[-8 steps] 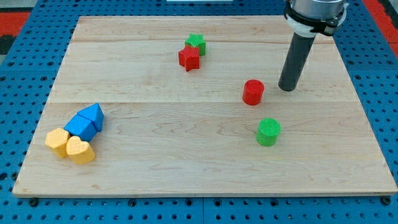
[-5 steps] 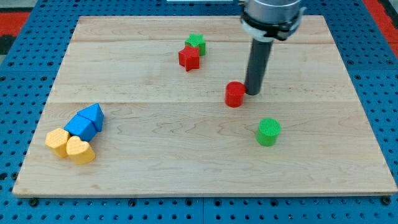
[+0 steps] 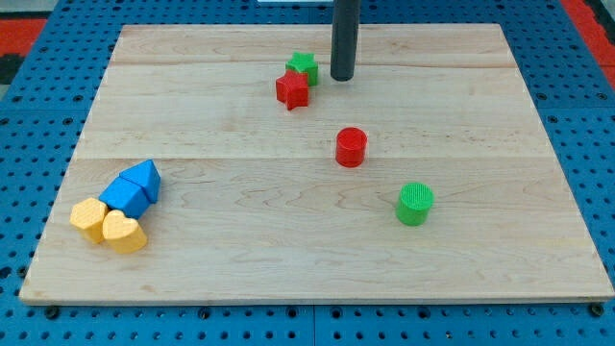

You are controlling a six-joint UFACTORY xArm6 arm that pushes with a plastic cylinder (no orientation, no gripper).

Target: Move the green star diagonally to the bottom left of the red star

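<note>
Near the view's top centre of the tabletop [image 3: 240, 240], in the single camera view: green star [image 3: 303, 66] touching the red star [image 3: 292, 89], sitting just up and to the right of it. My tip [image 3: 343, 77] planted just to the right of the green star, apart from it by a narrow gap. No jaws on this rig, only a plain rod, so nothing to open or close. Red cylinder [image 3: 351, 146] and green cylinder [image 3: 415, 203] lower down to the right, well apart from the stars. Probably light, rigid, quick to slide and spin on smooth wood; no taking hold, only pushing. Best pressed squarely on a flat side, likely from the right, steering around the red star without nudging it.
</note>
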